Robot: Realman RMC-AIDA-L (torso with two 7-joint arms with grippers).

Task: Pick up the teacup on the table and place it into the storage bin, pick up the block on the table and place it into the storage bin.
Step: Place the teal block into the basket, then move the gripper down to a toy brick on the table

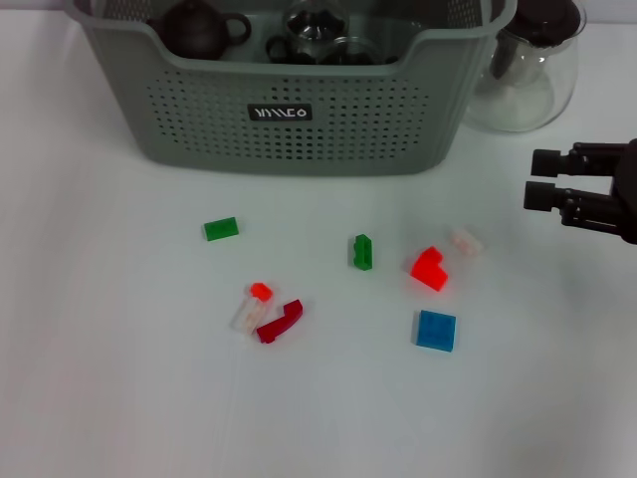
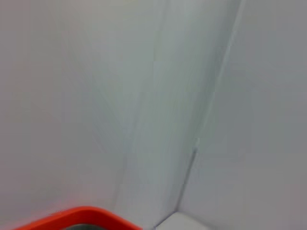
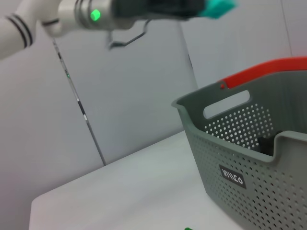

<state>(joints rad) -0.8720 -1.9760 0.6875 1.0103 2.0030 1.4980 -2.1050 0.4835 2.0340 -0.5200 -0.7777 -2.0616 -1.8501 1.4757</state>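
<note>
At the table's far edge, the storage bin, long axis crosswise, holds a dark teapot and glassware. Blocks lie scattered before it. The right gripper hovers rightward, fingers parted, empty.

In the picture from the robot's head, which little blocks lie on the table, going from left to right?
green flat block → pale block → small red block → dark red curved block → green upright block → bright red L-shaped block → blue square block → pale block

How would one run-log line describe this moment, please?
right gripper: open, above table's right side | left gripper: raised | blocks: on table | storage bin: holds teaware
</note>
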